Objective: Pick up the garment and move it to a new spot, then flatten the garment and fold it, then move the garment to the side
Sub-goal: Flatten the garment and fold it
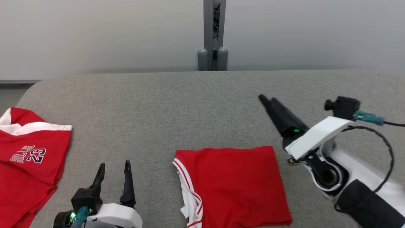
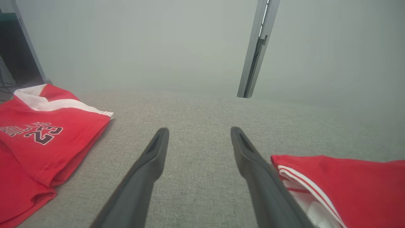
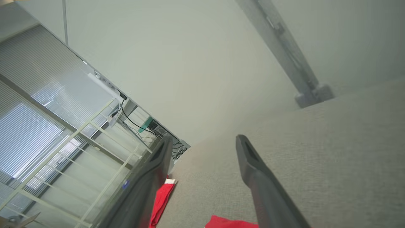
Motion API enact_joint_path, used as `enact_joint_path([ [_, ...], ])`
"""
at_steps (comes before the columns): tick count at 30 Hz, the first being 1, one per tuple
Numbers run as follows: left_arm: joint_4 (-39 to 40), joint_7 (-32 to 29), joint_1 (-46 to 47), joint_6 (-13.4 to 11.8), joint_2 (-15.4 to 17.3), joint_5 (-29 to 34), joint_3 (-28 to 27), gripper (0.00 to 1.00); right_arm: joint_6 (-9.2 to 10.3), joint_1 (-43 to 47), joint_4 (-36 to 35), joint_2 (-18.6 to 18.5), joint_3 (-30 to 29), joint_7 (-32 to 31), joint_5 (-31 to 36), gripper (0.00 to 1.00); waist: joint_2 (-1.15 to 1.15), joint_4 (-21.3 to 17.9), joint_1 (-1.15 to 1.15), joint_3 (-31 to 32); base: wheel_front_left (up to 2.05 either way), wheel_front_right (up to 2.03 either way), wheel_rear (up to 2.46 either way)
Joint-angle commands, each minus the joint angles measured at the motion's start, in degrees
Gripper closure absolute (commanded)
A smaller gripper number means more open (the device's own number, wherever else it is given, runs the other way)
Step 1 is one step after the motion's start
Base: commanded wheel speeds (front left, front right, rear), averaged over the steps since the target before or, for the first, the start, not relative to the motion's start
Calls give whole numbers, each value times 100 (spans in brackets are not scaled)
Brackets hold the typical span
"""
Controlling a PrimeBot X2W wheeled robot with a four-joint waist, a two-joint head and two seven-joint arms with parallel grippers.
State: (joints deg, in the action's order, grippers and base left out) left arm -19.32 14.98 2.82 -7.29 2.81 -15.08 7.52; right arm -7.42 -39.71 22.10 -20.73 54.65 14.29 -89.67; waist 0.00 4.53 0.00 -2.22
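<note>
The garment (image 1: 234, 183) is a red piece with white striped trim, lying folded into a rough square on the grey table near its front edge. Its corner also shows in the left wrist view (image 2: 348, 183) and the right wrist view (image 3: 231, 223). My left gripper (image 1: 114, 164) stands open just left of the garment, fingers apart with nothing between them (image 2: 199, 129). My right gripper (image 1: 267, 98) hangs above the table, up and to the right of the garment's far right corner, pointing toward the back left. Its fingers are apart and hold nothing (image 3: 204, 137).
A second red jersey (image 1: 28, 158) printed with 23 lies crumpled at the table's left edge (image 2: 41, 136). A grey post (image 1: 212, 34) stands behind the table's back edge. Bare grey table (image 1: 190, 104) stretches across the middle and back.
</note>
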Motion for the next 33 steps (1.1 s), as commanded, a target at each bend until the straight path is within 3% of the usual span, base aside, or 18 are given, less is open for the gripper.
enact_joint_path([
  [1, 46, 13, 1, 5, 20, -20, -32, 0, -13, -14, 101, -97, -77, 64, 280, 0, 0, -119, 0, 80, 0, 0, 0],
  [5, 225, 13, 10, 7, 19, -85, -77, 0, -13, 15, 364, -448, -793, 101, 1688, 0, 0, -286, 0, 98, 0, 0, 0],
  [9, 459, 13, 25, 5, 20, -119, -119, 0, -13, 522, 277, -377, -1944, 94, 3476, 0, 0, -424, 0, 78, 0, 0, 0],
  [14, 729, 13, -39, -15, 20, -153, -188, 0, -9, 1584, -312, -117, -3342, 95, 5737, 0, 0, -529, 0, 41, 0, 0, 0],
  [17, 878, 13, -104, -71, 20, -52, -172, 0, -9, 2263, -686, 341, -4016, 95, 6490, 0, 0, -553, 0, 4, 0, 0, 0],
  [26, 1045, 13, -302, -165, 21, -21, -149, 0, -8, 3405, -1021, 1162, -4597, 96, 7112, 0, 0, -544, 0, -57, 0, 0, 0],
  [33, 993, 13, -299, -144, 20, -33, -109, 0, -8, 3566, -806, 1201, -4470, 97, 7082, 0, 0, -441, 0, -87, 0, 0, 0],
])
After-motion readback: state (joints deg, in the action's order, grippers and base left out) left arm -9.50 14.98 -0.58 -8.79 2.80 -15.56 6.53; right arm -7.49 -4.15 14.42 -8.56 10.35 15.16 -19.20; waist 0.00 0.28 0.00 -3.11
